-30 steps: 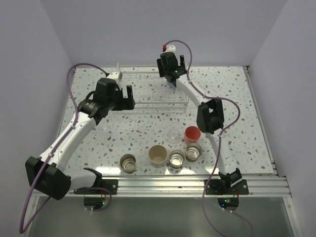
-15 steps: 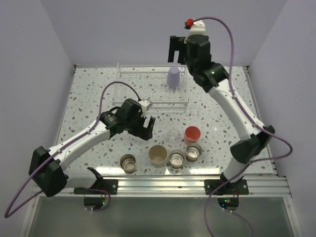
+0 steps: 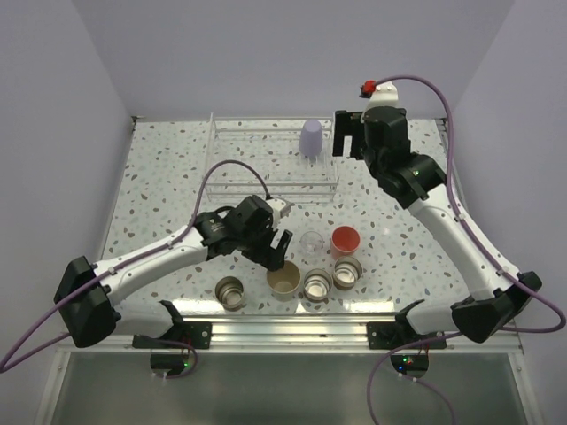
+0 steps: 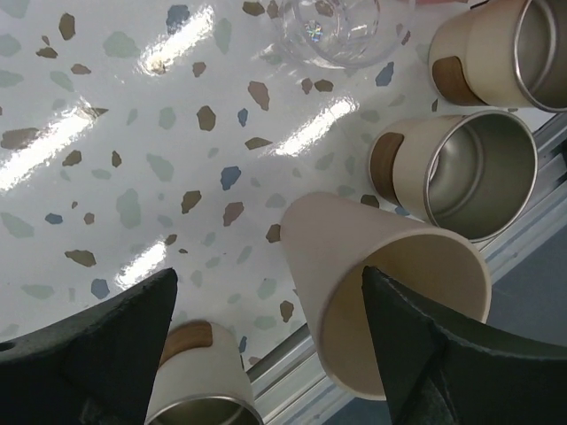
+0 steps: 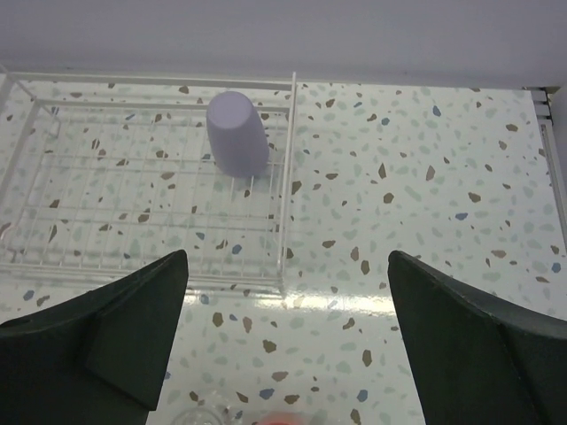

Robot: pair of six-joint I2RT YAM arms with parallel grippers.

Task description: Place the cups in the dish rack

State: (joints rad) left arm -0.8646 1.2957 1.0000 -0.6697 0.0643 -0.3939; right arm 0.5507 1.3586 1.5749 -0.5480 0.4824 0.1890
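Observation:
The clear wire dish rack (image 3: pixel 232 184) stands at the back of the table, with the lavender cup (image 3: pixel 312 137) upside down inside it at its right end. In the front row stand the beige cup (image 3: pixel 283 279), the clear cup (image 3: pixel 311 241), the red-pink cup (image 3: pixel 345 239) and three silvery-rimmed cups (image 3: pixel 230 292) (image 3: pixel 317 283) (image 3: pixel 347 273). My left gripper (image 3: pixel 271 253) is low over the beige cup (image 4: pixel 381 283), open. One finger (image 4: pixel 425 354) is at the cup's mouth and the other is outside its wall. My right gripper (image 3: pixel 349 134) hangs open and empty, raised just right of the rack (image 5: pixel 288 177).
A metal rail (image 3: pixel 354 332) runs along the near table edge in front of the cup row. A silvery-rimmed cup (image 4: pixel 199 385) sits close to my left gripper's other finger. Walls close the table on three sides. The lavender cup (image 5: pixel 237 133) stands by the rack's right rail.
My left arm swung from beside the rack down to the beige cup. My right arm rose off the rack and moved right, leaving the lavender cup inside it.

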